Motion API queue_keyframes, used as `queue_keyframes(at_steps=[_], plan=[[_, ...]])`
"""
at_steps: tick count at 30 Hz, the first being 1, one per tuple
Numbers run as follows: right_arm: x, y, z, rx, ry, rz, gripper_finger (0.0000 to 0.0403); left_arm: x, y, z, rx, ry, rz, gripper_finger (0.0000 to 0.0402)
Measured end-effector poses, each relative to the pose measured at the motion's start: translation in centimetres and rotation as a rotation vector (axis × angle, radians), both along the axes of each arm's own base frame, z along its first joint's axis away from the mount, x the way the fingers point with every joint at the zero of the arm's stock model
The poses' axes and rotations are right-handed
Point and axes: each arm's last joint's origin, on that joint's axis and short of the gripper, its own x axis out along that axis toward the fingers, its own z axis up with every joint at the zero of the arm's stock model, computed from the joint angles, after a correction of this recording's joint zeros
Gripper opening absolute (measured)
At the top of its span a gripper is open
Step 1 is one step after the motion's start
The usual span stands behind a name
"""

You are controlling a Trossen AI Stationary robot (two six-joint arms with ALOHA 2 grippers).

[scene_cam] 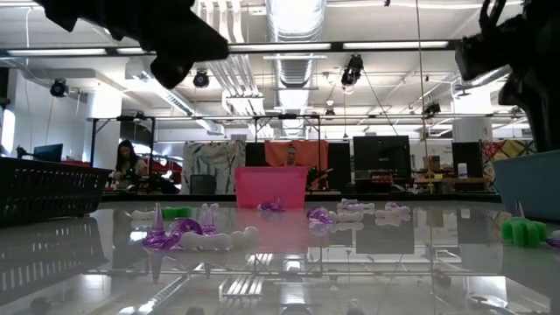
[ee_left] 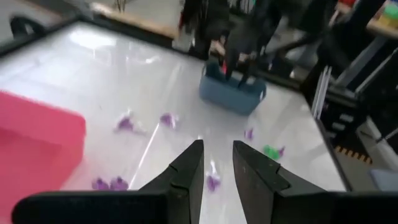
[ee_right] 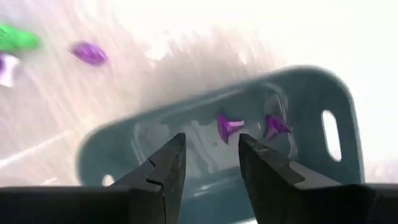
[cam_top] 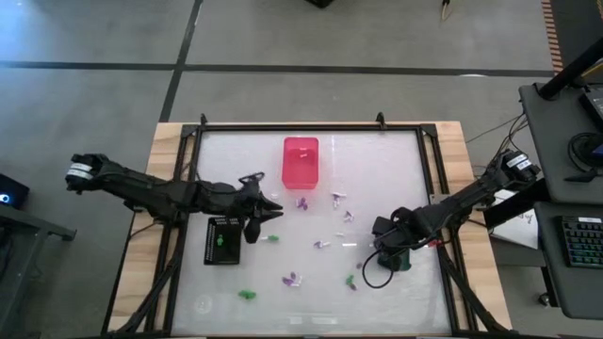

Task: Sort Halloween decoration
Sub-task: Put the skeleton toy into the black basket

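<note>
**Right gripper over the blue bin, fingers apart**

The right gripper (ee_right: 208, 163) hangs just above the grey-blue bin (ee_right: 311, 93) at the table's right side, its fingers spread with nothing between them. Two purple pieces (ee_right: 229, 127) lie on the bin floor beside each other, each a small flared shape whose stem points toward the bin's handled end. The bin's long axis runs slantwise across the wrist view, and its walls stand close around the fingertips.

The left gripper (ee_left: 217, 163) hovers near the table's middle, beside the black bin (cam_top: 220, 241) — its fingers are parted by a narrow gap and hold nothing.

The remaining decoration pieces (cam_top: 320, 244) lie scattered over the glossy table (cam_top: 396, 160) between the two arms: purple and white ones near the middle, green ones (cam_top: 248, 296) toward the near edge. The pink bin (cam_top: 301, 161) sits at the far middle. Broad bare surface lies along the far edge on either side of it.
</note>
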Motion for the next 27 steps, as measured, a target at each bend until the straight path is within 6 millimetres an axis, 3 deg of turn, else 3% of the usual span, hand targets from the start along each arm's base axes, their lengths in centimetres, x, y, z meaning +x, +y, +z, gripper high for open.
queue_keyframes(at_steps=[12, 19, 27], plan=[[2.1, 0.7, 4.2, -0.039, -0.189, 0.042, 0.0132, 1.8, -2.2, -4.3, 0.024, 0.236, -0.145, 0.0068], [2.6, 0.8, 5.6, -0.088, -0.258, 0.090, 0.0136, 2.7, -5.3, -5.1, 0.134, 0.397, -0.280, 0.0068], [2.6, 0.8, 5.5, -0.109, -0.264, 0.109, 0.0132, 2.8, -8.2, -4.5, 0.182, 0.646, -0.347, 0.0068]])
